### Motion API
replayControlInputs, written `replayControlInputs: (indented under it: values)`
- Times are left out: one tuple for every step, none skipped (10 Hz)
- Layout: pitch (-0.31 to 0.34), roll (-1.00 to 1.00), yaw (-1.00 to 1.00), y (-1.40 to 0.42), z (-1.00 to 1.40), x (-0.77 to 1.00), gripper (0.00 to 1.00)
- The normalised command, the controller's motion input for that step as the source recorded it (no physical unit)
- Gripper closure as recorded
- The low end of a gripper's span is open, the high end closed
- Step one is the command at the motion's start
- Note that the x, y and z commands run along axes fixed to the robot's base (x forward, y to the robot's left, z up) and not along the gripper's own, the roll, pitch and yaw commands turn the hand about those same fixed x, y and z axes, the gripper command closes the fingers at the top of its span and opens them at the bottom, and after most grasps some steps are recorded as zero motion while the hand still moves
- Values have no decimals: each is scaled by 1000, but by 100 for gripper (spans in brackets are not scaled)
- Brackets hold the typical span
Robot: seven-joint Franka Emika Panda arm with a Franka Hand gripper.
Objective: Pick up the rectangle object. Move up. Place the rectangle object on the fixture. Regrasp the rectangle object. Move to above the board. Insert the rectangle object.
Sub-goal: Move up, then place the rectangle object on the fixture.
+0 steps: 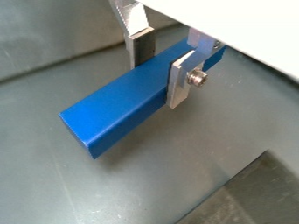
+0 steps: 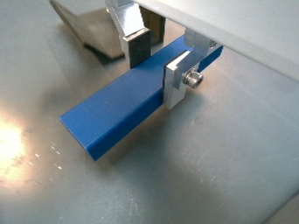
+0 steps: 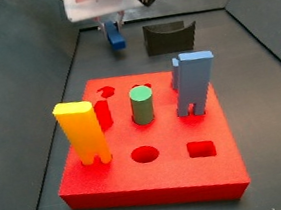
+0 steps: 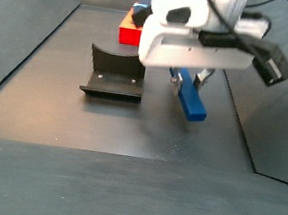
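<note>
Grey metal flooring is running between dark sloping walls, and the board and the fixture are sitting on it. Going left to right in a side view, a yellow two-legged block (image 3: 83, 130) is standing at the left edge of the board (image 3: 153, 181), a green cylinder (image 3: 143, 105) is rising near its middle, and a lighter blue two-legged block (image 3: 194, 83) is standing toward its right edge. Beyond the board, near the floor's far edge, the gripper (image 3: 112, 27) is holding the rectangle object (image 3: 116, 36) up, with the fixture (image 3: 169, 37) sitting just to its right, apart from it. In both wrist views the silver fingers (image 1: 183, 77) are pinching the bar (image 2: 122, 107) across its sides near one end, the rest jutting out level over the floor.
</note>
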Motion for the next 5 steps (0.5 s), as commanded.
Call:
replayControlInputs:
  values:
    - [81,56,-7,12,305,-13,100]
    - [0,0,0,0,1000,0,100]
    - [-4,16,-2,0,1000,1,100]
    - [17,35,-9,2,1000,-11,100]
    - [29,53,-16,2,1000,-15,100]
